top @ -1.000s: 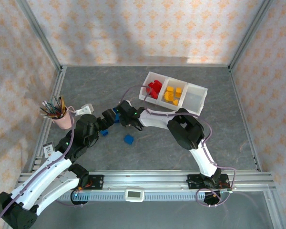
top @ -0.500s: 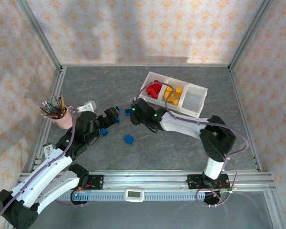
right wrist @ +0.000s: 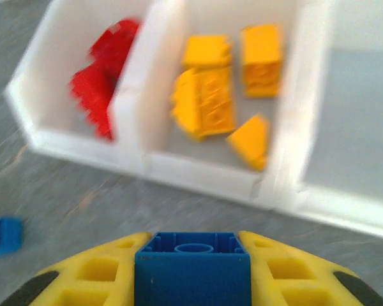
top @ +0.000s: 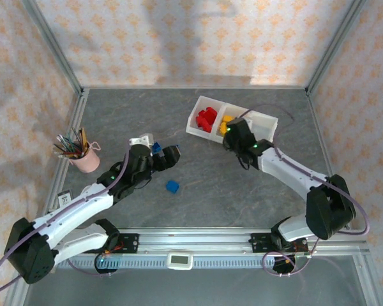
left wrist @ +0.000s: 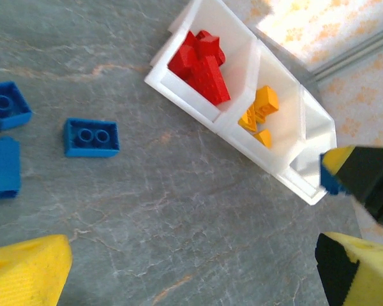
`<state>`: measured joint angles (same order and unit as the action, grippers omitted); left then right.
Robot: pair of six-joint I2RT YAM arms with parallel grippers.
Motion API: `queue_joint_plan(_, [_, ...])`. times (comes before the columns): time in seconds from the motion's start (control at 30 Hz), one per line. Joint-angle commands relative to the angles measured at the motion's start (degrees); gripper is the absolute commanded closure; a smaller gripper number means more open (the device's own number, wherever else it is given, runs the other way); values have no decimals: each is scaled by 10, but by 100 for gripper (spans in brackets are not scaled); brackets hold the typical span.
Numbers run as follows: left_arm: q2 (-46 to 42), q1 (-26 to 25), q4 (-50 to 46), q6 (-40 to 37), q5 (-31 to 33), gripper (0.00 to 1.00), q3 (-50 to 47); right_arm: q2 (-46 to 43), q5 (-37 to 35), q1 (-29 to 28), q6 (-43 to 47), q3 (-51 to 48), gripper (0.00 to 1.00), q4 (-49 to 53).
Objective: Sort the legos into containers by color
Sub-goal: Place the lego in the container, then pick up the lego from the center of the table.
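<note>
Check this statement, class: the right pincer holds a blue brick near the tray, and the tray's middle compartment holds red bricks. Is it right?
Wrong in one respect: the middle compartment holds yellow-orange bricks; the red bricks lie in an end compartment, as the right wrist view shows. The right pincer does hold a blue brick near the tray.

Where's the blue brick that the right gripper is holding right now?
In the right wrist view the blue brick is clamped in the right gripper, just short of the tray's near wall, in front of its yellow bricks.
</note>
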<state>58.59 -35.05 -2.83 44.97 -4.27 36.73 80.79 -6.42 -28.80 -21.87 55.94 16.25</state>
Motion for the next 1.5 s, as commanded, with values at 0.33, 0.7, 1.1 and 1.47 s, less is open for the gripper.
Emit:
queue_joint_plan(0.33, [111, -59, 115, 15, -2, 1, 64, 80, -35, 162, 39, 25, 70, -54])
queue_joint_plan(0.7, [158, -63, 121, 5, -5, 1, 98, 167, 13, 194, 49, 72, 51, -82])
queue_joint_plan(1.1, [141, -63, 97, -6, 8, 1, 109, 82, 94, 188, 49, 46, 39, -72])
queue_joint_plan(1.47, [41, -62, 34, -3, 92, 1, 51, 17, 144, 78, 53, -6, 33, -56])
